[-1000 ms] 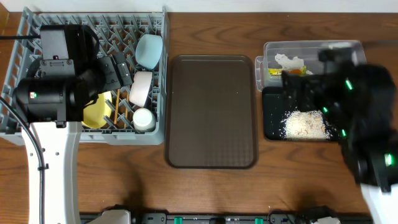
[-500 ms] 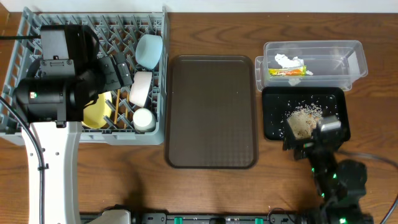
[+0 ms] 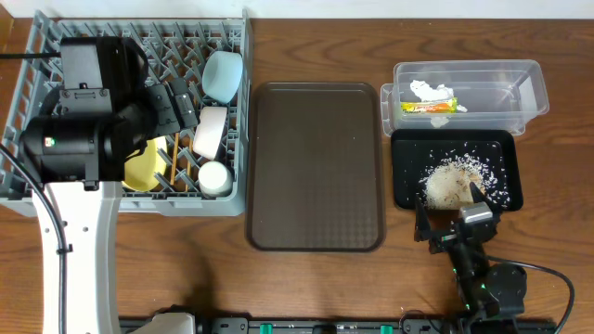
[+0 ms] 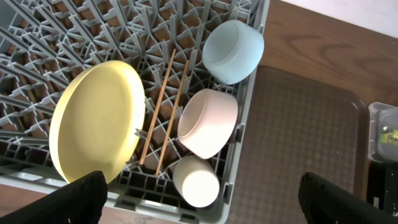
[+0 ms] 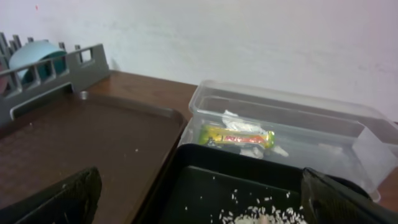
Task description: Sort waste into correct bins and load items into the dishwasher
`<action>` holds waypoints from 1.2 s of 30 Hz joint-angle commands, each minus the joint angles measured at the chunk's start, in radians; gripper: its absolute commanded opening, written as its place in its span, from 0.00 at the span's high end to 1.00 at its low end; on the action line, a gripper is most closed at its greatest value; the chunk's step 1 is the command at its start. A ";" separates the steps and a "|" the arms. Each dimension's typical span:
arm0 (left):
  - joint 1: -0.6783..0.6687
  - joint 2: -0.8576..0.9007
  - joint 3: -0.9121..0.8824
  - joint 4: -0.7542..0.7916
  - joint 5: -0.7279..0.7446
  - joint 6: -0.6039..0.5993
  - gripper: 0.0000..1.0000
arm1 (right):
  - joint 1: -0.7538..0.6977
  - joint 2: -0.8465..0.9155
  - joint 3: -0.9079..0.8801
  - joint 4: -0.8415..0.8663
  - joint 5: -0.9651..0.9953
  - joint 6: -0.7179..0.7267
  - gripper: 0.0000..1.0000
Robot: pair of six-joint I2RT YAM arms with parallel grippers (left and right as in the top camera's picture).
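The grey dish rack (image 3: 28,83) holds a yellow plate (image 4: 93,121), chopsticks (image 4: 165,112), a white bowl (image 4: 208,121), a small white cup (image 4: 196,182) and a light blue bowl (image 4: 231,50). My left gripper (image 4: 205,202) hangs open and empty above them. The clear tub (image 3: 501,88) holds the green-and-orange wrapper (image 3: 432,107) and a white tissue (image 3: 425,90). The black tray (image 3: 408,176) holds rice scraps (image 3: 455,181). My right gripper (image 3: 452,215) is open and empty, low at the black tray's near edge, facing the tub (image 5: 292,124).
A dark brown serving tray (image 3: 316,167) lies between the rack and the bins, with nothing on it. The right arm's base and cable are at the front right table edge. The left arm's body covers the rack's left half from overhead.
My right arm has swung from over the tub and black tray down to the table's front edge, uncovering the rice pile. The left arm has not moved.
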State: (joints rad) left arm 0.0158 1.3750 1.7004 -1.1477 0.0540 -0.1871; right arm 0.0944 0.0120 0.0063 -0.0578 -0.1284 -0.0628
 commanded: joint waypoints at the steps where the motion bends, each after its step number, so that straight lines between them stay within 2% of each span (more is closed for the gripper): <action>1: -0.002 0.006 0.000 -0.002 0.006 -0.006 0.01 | -0.009 -0.008 -0.001 -0.005 -0.004 -0.013 0.01; 26: -0.002 0.006 0.000 -0.002 0.006 -0.006 0.01 | -0.009 -0.007 -0.001 -0.005 -0.003 -0.013 0.01; 30: 0.001 0.006 -0.001 -0.008 -0.074 -0.001 0.01 | -0.009 -0.007 -0.001 -0.005 -0.003 -0.013 0.01; 36: 0.000 -0.077 -0.070 0.053 -0.071 0.037 0.01 | -0.009 -0.007 -0.001 -0.005 -0.003 -0.013 0.01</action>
State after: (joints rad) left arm 0.0158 1.3514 1.6688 -1.1160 0.0044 -0.1799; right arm 0.0944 0.0120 0.0063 -0.0589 -0.1284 -0.0631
